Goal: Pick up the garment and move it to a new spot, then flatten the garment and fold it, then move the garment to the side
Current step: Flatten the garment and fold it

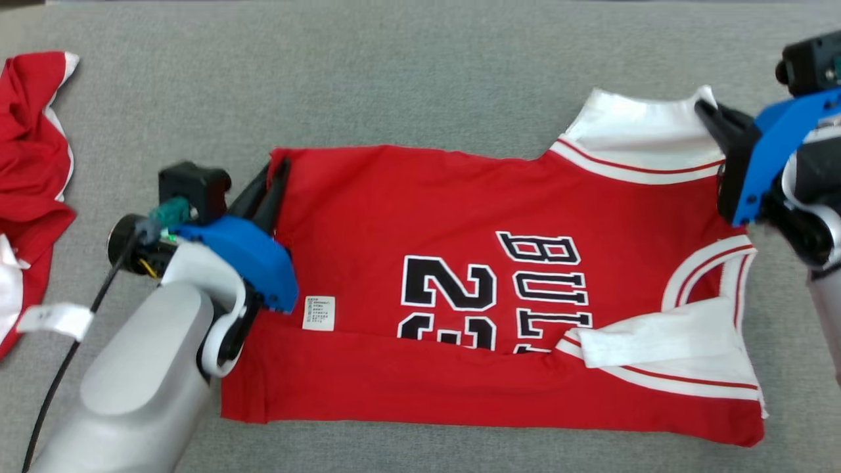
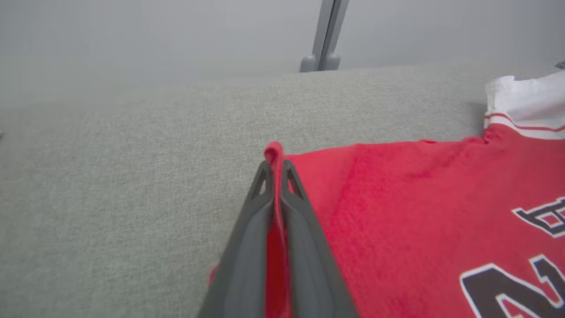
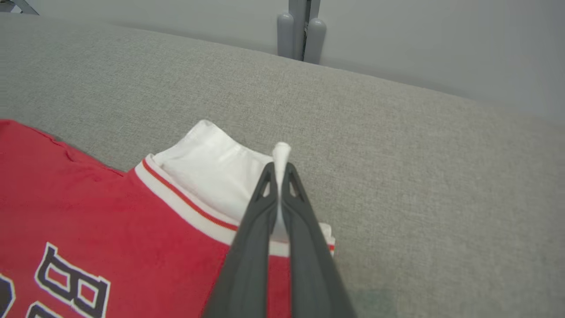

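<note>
Grip set: left fingers [image 1: 266, 190] clamp jersey [image 1: 460, 217] hem corner, right fingers [image 1: 719, 125] clamp shoulder strap [image 1: 644, 125]; lift both evenly, keep edge taut.

Label [image 1: 318, 313], on jersey [image 1: 460, 210] just right of left gripper [image 1: 276, 169]: print too small to read.
Lettering [image 1: 489, 289], between the grippers: lower part hidden under the folded-up near edge.
Jersey side edge behind left gripper: covered by left arm [image 1: 151, 368].
Second garment [image 1: 29, 164], well left of left gripper: cut off by the head view's edge.
Post [image 3: 301, 31], beyond right gripper [image 3: 279, 165]: top cut off, blurred.
Right arm [image 1: 824, 309], behind right gripper: cut off at the side.
</note>
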Robot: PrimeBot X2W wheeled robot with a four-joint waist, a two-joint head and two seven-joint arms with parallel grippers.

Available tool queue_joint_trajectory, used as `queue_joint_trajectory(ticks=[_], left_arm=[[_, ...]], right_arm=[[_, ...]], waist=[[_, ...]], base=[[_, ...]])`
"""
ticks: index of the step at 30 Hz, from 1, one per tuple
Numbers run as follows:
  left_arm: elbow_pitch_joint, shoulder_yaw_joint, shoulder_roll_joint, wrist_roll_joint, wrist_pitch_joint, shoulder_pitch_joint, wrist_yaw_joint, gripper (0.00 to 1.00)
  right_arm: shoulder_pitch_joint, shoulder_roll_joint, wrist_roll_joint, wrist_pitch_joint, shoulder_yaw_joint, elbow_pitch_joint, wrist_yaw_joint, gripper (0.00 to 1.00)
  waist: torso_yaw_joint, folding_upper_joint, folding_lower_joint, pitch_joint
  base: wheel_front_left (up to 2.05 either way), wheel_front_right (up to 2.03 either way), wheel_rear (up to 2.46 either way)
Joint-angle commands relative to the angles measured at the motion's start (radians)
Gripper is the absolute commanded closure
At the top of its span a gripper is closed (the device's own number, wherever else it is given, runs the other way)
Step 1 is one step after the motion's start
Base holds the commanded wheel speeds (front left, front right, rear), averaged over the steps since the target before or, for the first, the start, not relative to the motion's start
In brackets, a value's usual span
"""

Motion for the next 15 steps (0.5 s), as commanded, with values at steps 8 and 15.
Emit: queue_joint_trajectory(ticks=[8, 15], left_arm=[[-0.096, -0.043, 0.100, 0.066, -0.075, 0.111, -0.032, 1.00], [-0.083, -0.079, 0.161, 0.108, -0.131, 0.172, -0.052, 1.00]], right_arm=[[0.221, -0.023, 0.063, 0.099, -0.045, -0.221, 0.000, 1.00], [0.407, -0.009, 0.076, 0.193, -0.117, -0.371, 0.000, 1.00]], waist=[[-0.037, 0.0000, 0.0000, -0.056], [-0.042, 0.0000, 0.0000, -0.089]], base=[[0.00, 0.00, 0.00], [0.00, 0.00, 0.00]])
